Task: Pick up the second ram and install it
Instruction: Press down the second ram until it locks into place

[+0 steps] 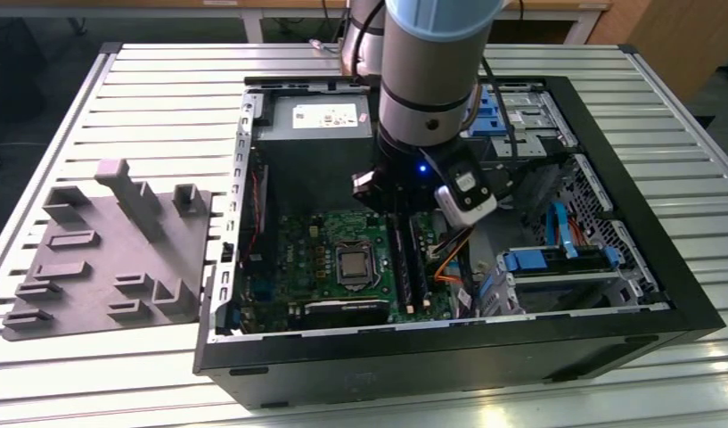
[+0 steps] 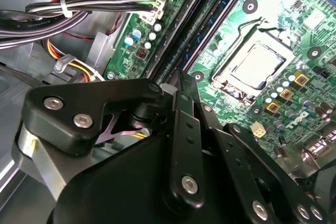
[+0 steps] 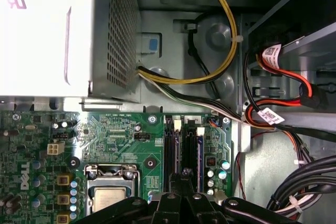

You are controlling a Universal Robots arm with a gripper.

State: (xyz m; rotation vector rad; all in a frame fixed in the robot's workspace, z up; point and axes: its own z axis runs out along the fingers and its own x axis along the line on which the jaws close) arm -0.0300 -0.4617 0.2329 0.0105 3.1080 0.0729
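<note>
exterior: high, far | wrist views: close; all share motherboard [image 1: 339, 259]

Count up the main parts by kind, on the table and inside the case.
Case: 1
Grey tray: 1
Motherboard: 1
Power supply: 1
Processor: 1
Total: 5

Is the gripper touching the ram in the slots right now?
Cannot tell. In the first wrist view the gripper sits right over the ram slots on the motherboard, but its own linkage hides the tips, so no contact or gap shows.
</note>
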